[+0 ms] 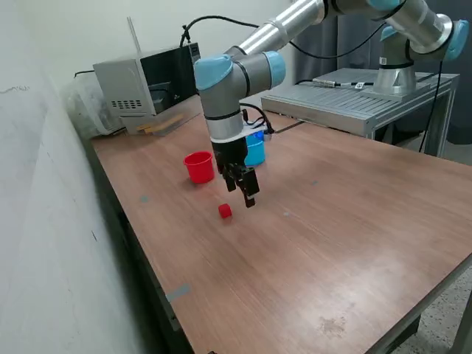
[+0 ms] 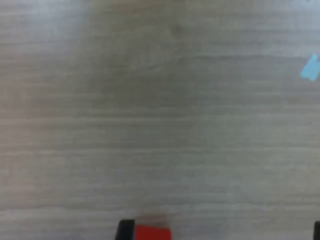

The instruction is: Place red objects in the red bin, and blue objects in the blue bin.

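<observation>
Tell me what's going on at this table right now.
A robot arm's gripper hangs just above a wooden table, beside a small red cube lying on the wood. It holds nothing I can see. A red cup and a light blue cup stand behind it.

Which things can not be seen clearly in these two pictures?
- Light blue plastic cup: exterior view, partly hidden behind the arm.
- Small red cube: wrist view, cut off by the picture's edge and blurred.
- Pincer: wrist view, mostly outside the picture.
- Inside of the round red plastic cup: exterior view, contents not visible.
</observation>
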